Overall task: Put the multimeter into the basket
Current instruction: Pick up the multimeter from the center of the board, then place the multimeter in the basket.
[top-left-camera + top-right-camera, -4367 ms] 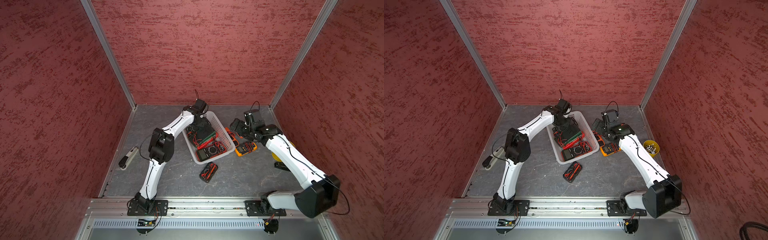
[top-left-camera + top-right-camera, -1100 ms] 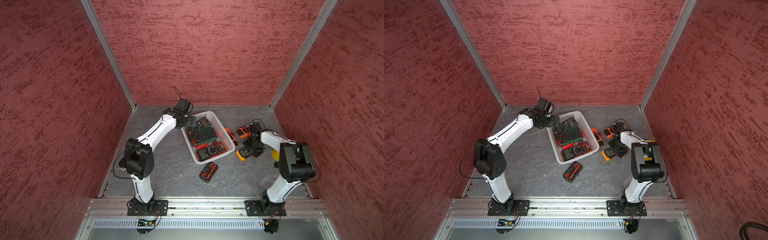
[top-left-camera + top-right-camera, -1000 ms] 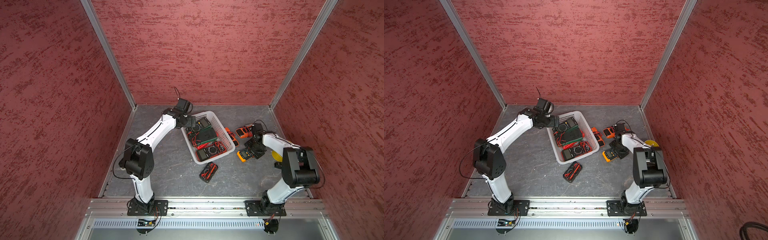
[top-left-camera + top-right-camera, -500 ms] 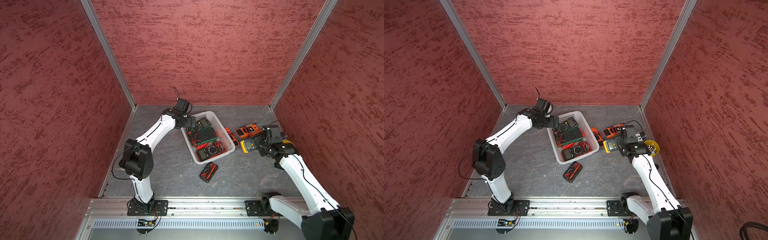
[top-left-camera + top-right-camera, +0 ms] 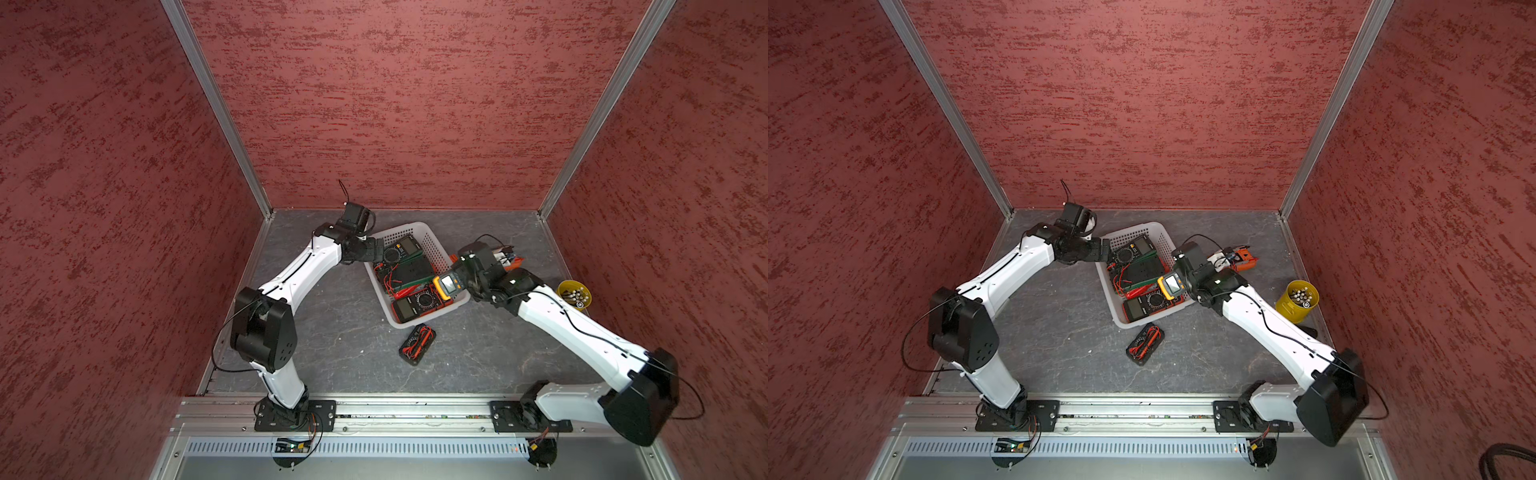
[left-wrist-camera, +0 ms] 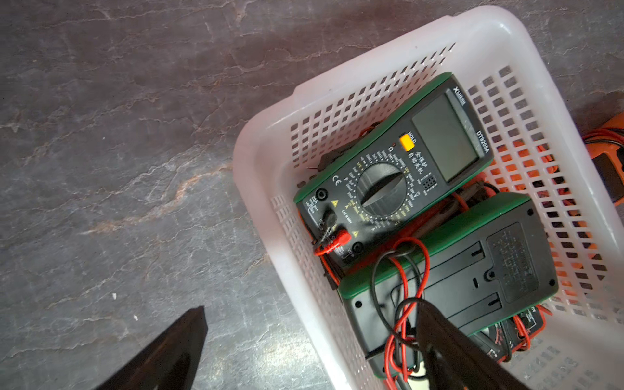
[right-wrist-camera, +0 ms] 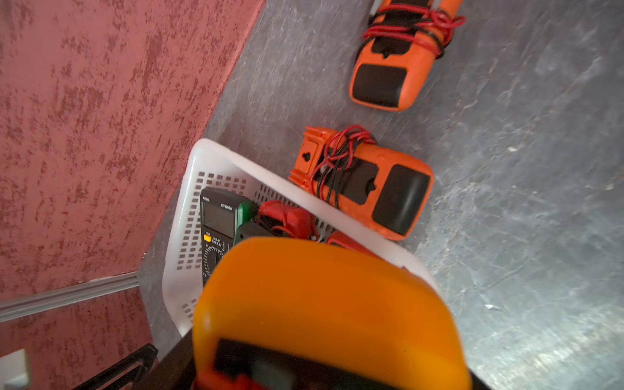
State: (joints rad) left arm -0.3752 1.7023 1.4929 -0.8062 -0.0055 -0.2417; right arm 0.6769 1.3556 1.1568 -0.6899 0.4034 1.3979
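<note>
- Right wrist view: the yellow multimeter (image 7: 324, 304) hangs over the white basket (image 7: 202, 158) rim, clamped by the right gripper (image 5: 462, 284).
- Move it inward past the rim, lower, then release.
- Left gripper (image 5: 376, 251) stands wide open at the basket's far-left corner; route clear.
</note>
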